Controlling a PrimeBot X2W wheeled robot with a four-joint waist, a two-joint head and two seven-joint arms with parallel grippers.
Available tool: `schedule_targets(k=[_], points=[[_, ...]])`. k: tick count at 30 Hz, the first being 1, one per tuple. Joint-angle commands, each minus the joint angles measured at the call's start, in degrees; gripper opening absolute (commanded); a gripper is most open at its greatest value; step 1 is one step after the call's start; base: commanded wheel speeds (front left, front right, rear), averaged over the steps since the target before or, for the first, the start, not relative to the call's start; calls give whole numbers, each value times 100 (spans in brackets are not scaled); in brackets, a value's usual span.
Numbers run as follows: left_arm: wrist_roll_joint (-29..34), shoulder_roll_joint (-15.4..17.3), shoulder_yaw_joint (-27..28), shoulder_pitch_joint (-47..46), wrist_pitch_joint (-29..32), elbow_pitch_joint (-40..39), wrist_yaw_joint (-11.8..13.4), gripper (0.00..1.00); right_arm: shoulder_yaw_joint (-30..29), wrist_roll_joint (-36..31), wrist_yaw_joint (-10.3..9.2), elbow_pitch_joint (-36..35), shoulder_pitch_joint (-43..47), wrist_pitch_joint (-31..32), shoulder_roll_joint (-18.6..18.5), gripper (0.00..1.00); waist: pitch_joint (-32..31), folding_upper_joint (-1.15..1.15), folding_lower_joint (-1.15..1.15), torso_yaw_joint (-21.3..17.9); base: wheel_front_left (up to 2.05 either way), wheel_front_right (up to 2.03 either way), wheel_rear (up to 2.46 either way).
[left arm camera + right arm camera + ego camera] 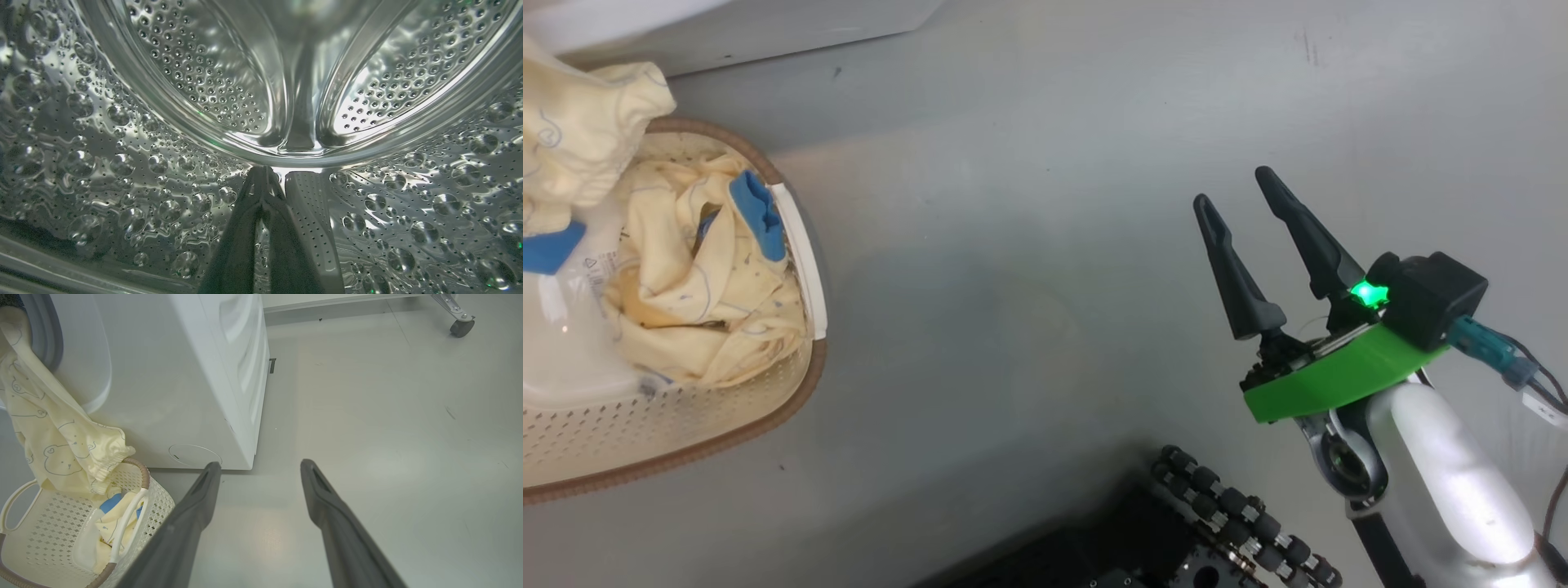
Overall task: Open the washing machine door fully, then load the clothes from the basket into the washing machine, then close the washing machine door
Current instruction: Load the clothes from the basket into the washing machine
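- The floor (1029, 269) is smooth, pale grey and faintly glossy; it runs under the right gripper (1232, 186) and on ahead of it.
- The basket (686, 429) stands on the floor well to that gripper's left, brown rim upward.
- The washing machine (184, 375) stands on the floor ahead and to the left of the gripper, just beyond the basket.
- A dark caster wheel (461, 327) rests on the floor far ahead, to the gripper's right.
- A black wheel (1241, 514) ringed with small rollers sits on the floor behind the gripper.
- Small dark scuffs (449, 412) mark the floor to the gripper's right.
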Motion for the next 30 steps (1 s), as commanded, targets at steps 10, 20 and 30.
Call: schedule_targets(k=[10,20,30], points=[[-189,32,144,356,-14,-144,195,100,-34,-31,1,-164,-14,-53,-90,100,-98,0,0,174,0,0,0],[-346,-184,224,1140,-531,-419,393,100,-215,-126,1,-149,77,-53,-121,100,-480,0,0,415,0,0,0],[-400,-506,260,2667,-1443,-1069,766,100,-454,-293,1,-139,335,-49,-178,100,-1088,0,0,738,0,0,0]])
